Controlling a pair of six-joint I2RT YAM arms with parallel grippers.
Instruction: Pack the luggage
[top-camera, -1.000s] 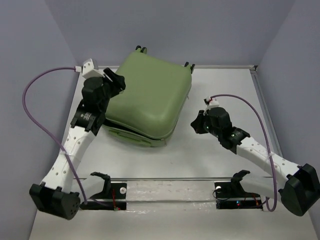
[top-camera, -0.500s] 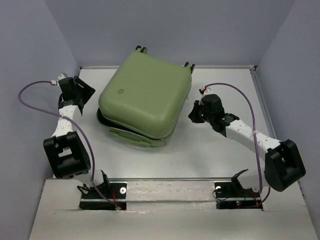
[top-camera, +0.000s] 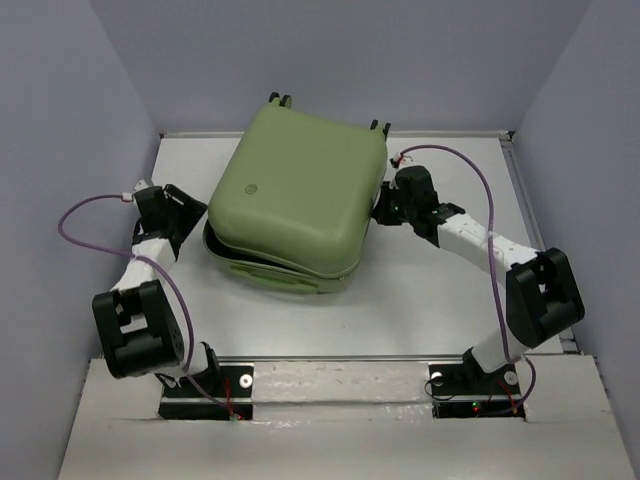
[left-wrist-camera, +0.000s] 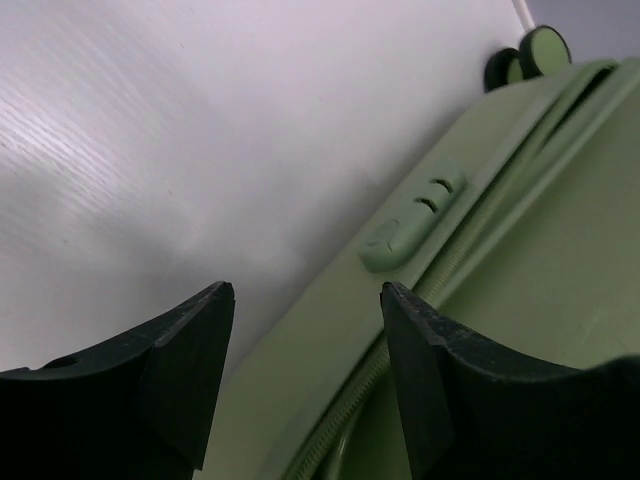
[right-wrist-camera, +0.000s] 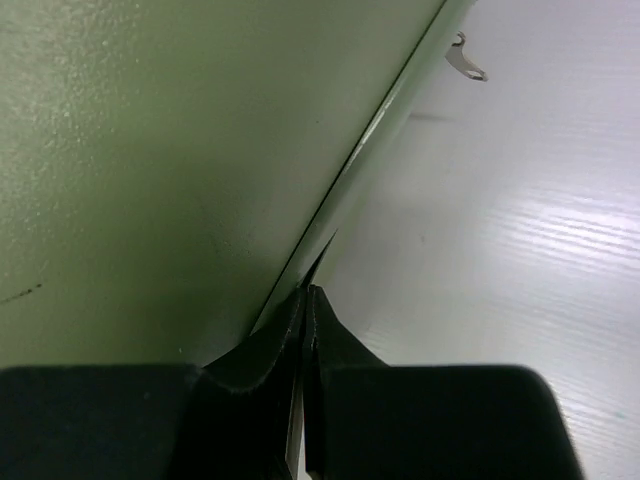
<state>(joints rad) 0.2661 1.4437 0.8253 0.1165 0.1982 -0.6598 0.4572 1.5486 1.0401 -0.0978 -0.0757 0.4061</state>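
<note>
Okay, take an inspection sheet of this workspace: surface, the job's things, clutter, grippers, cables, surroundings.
Surface: white table, bare where it shows.
Job's things: green suitcase lying flat, wheels at its far edge; top shell slightly askew over the lower one, with a dark gap at the left near corner.
Clutter: nothing seen.
Grippers: left gripper has its jaws open, holds nothing and is beside the suitcase's left side. Right gripper has its jaws shut, tips at the seam on the suitcase's right side.
Cables: purple cables, one per arm, looping apart from the suitcase.
Surroundings: plain grey walls on three sides.
</note>
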